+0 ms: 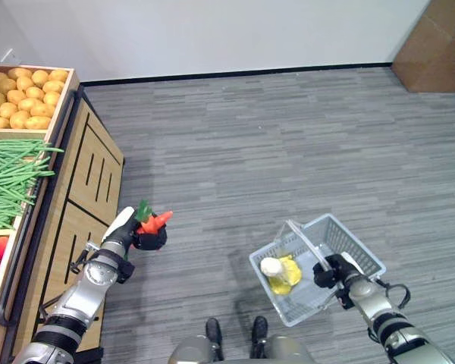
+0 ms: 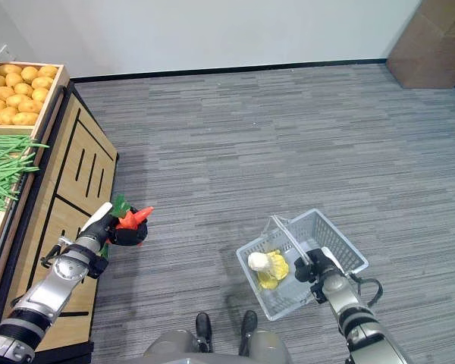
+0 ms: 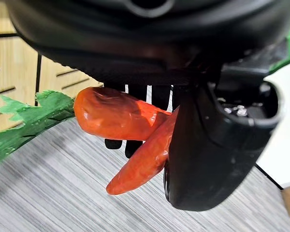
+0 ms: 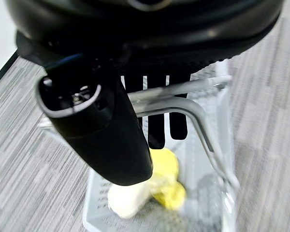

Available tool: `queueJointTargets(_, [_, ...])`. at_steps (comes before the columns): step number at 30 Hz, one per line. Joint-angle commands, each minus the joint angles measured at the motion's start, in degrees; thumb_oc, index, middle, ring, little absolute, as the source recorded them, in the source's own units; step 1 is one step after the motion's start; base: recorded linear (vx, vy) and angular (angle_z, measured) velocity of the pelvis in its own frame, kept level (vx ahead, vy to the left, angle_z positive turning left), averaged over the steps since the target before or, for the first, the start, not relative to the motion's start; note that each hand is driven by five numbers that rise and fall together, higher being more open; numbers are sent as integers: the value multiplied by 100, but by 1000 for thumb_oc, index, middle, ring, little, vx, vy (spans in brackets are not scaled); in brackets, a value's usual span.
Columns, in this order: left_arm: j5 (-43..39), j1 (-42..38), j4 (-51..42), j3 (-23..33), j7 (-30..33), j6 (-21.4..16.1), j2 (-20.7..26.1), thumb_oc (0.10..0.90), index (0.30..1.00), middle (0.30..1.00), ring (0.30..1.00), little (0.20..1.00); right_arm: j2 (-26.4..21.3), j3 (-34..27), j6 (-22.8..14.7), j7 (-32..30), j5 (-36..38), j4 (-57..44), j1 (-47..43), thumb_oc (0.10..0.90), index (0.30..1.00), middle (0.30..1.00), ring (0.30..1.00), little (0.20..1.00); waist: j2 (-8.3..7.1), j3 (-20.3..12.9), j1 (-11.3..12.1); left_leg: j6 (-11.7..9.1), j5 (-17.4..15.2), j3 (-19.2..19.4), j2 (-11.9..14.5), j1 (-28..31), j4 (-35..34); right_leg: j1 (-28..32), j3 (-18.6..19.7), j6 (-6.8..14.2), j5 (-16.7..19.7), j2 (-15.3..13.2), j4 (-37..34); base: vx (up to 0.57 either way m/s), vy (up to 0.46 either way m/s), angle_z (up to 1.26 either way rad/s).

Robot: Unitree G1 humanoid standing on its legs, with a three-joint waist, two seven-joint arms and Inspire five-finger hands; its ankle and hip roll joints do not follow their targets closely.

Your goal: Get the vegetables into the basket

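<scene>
Fingers of the left hand (image 1: 147,238) curl round a carrot (image 1: 155,221) beside the produce stand (image 1: 83,189), ready for carrying over; the right hand (image 1: 327,271) grips the basket (image 1: 356,254) handle, keeping it open.

Open carpet floor (image 1: 288,144) lay between the wooden stand (image 1: 83,182) at the left and the basket (image 1: 349,246). The raised handle (image 1: 303,241) partly blocked the basket's mouth, and a yellow vegetable lay inside.

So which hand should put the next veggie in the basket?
The left hand. It already grips the carrots, off to the side of the basket. The right hand is busy holding the basket's handle, so it probably can't help.
</scene>
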Motion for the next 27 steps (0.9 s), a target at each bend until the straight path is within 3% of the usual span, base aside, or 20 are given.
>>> queueJointTargets(1, [132, -687, -439, -159, 199, -324, 373, 400, 300, 300, 300, 300, -482, 75, -321, -226, -3, 1, -1029, 400, 300, 300, 300, 300, -175, -136, 95, 38, -835, -182, 58, 27, 687, 137, 310, 663, -89, -546, 136, 13, 50, -13])
queueJointTargets(14, [429, -1666, -875, -1290, -77, -347, 175, 400, 300, 300, 300, 300, 253, 867, -248, -388, -102, 226, -2712, 400, 300, 300, 300, 300, 7, -295, 44, -49, -829, -150, 128, 194, 631, 257, 300, 581, -228, -511, -7, 10, -39, -4])
queueJointTargets(27, [636, -2647, -175, -2537, -35, -336, -1159, 400, 300, 300, 300, 300, 1220, 1348, -240, -457, -25, 207, -3218, 400, 300, 300, 300, 300, 180, -430, -194, -184, -708, -231, 201, 322, 493, 419, 250, 444, -369, -432, -60, 8, -69, 1])
